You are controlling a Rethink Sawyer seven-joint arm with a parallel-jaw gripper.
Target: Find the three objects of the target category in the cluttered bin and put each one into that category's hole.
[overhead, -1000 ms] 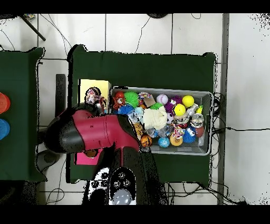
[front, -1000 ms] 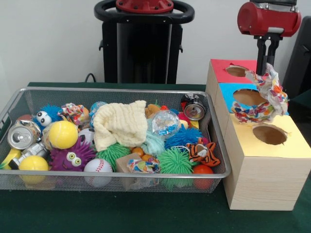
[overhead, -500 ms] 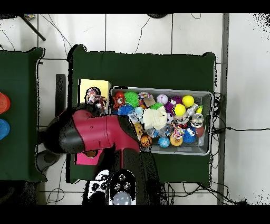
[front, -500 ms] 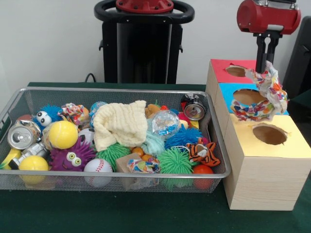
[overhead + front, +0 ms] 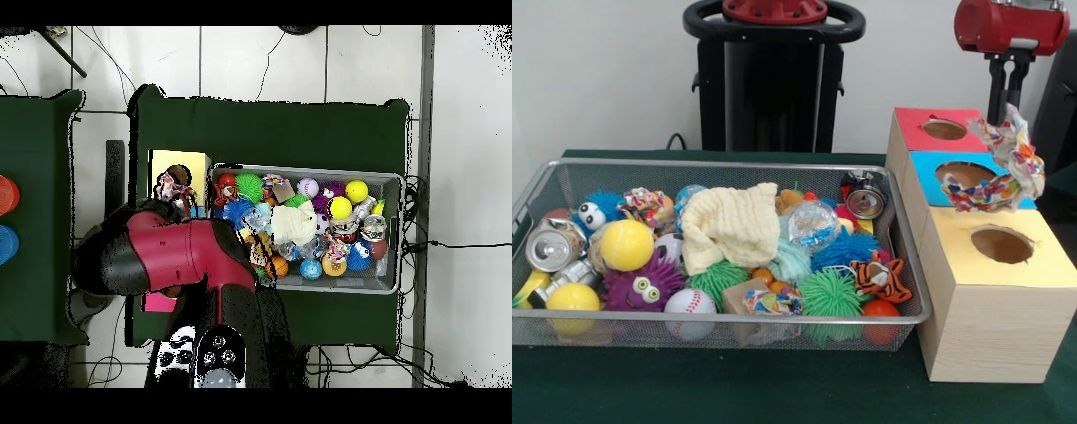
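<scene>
Gripper [image 5: 1005, 110] at upper right of the front view, fingers clenched on a colourful cloth [image 5: 1006, 168]. Cloth hangs in the air over the yellow section of the box [image 5: 993, 309], just above and behind the yellow hole [image 5: 1002, 245], not touching it. Red hole [image 5: 944, 129] and blue hole [image 5: 964, 174] sit behind. Bin [image 5: 565, 181] at centre left is full: yellow towel [image 5: 731, 225], baseball [image 5: 689, 303], tiger toy [image 5: 881, 276], can [image 5: 866, 201]. Overhead view: cloth [image 5: 176, 186] beside the bin's left end, arm [image 5: 165, 260] below it.
</scene>
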